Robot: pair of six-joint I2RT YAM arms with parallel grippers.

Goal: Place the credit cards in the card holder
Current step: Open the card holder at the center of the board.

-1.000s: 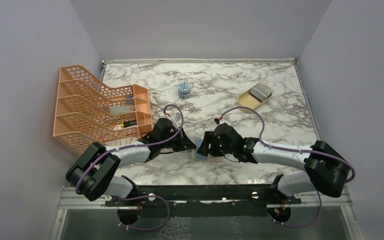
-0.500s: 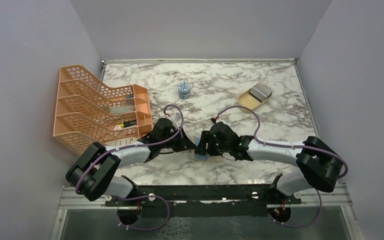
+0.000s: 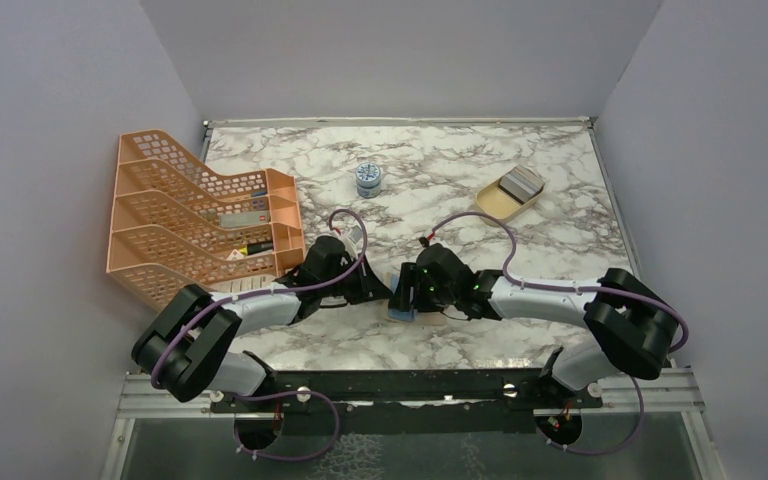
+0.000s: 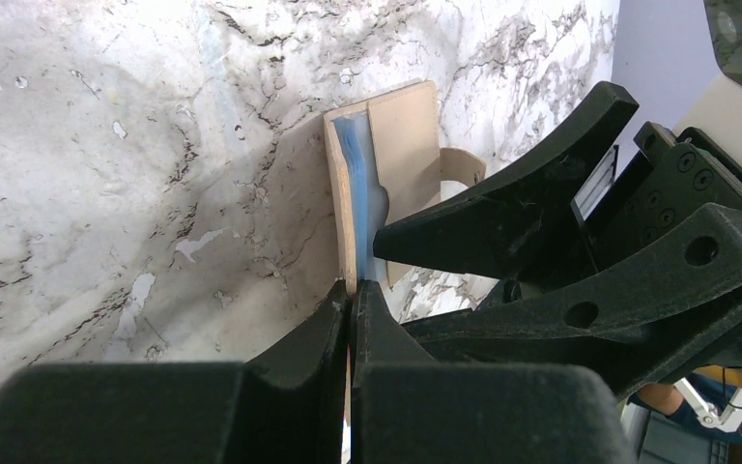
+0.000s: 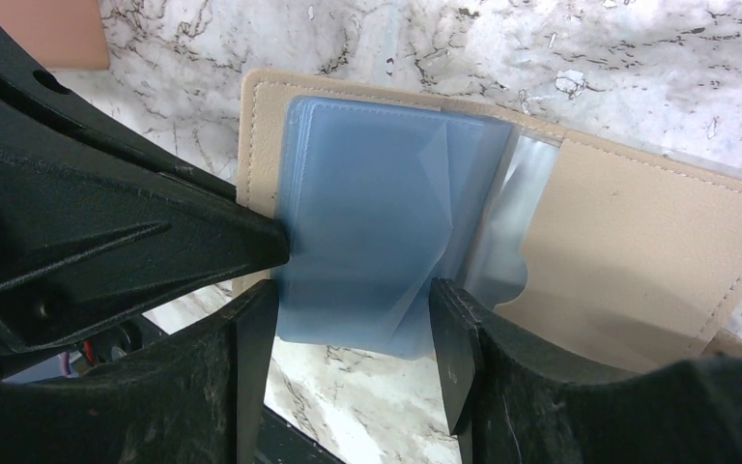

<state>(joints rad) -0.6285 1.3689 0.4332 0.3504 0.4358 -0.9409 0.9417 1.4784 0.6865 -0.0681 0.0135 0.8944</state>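
Note:
The card holder (image 3: 400,308) stands open near the table's front middle, between both grippers. In the left wrist view my left gripper (image 4: 351,290) is shut on the edge of its tan cover (image 4: 401,135), with the pale blue pockets (image 4: 356,159) beside it. In the right wrist view my right gripper (image 5: 353,300) is open, one finger on each side of the blue pocket stack (image 5: 367,213), the tan cover (image 5: 638,251) spread to the right. Silvery-grey credit cards (image 3: 520,181) lie in a beige dish at the back right, far from both grippers.
An orange tiered paper tray (image 3: 195,215) with small items stands at the left. A small blue-grey round tin (image 3: 368,179) sits at the back middle. The beige dish (image 3: 492,204) is at the back right. Grey walls enclose the table.
My right arm has shifted left, bringing its open gripper closer around the card holder's pockets. The left gripper has held still on the cover.

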